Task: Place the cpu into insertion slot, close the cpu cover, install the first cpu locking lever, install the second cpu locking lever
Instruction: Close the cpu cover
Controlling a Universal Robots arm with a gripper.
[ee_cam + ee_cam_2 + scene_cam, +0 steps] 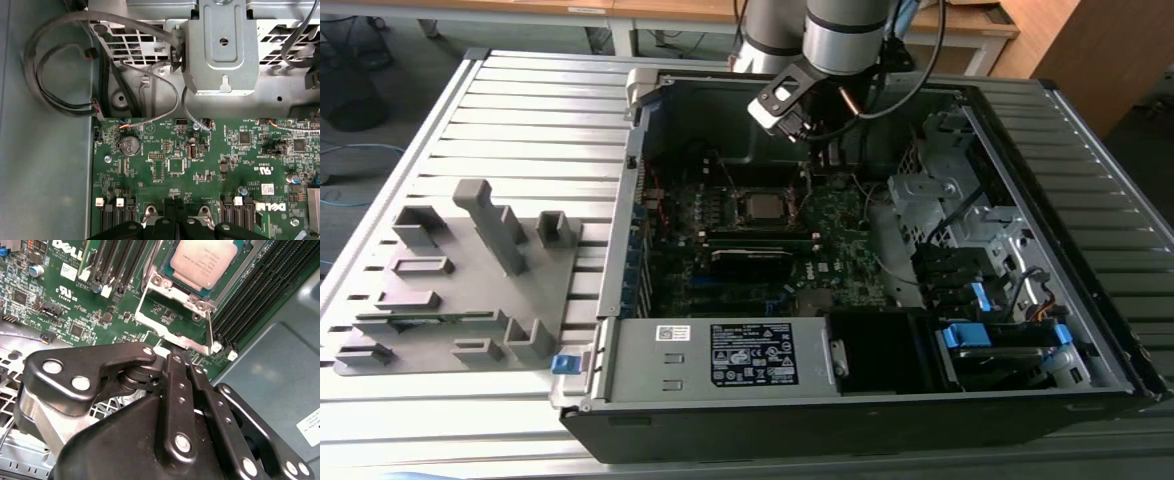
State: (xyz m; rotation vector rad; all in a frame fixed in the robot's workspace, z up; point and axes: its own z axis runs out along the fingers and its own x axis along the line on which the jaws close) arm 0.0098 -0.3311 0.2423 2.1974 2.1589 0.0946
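Pincer (pixel 182 363) at cpu cover (pixel 172 334) edge; contact unclear.

Silver-grey cylindrical arm (pixel 843 35), black cables (pixel 942 40) looping beside it, black block (pixel 781 103) with white edging just above the gripper (pixel 181 361), gripper of matte black linkage bars, round silver pivot screws (pixel 182 442), brushed metal body behind them.

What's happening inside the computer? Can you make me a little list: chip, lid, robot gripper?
cpu: lying flat in the insertion slot, top uncovered
cpu cover: open, tilted up away from the cpu
gripper: close to the cover's free edge; touching or not, unclear
computer case: open, lying on a slatted table
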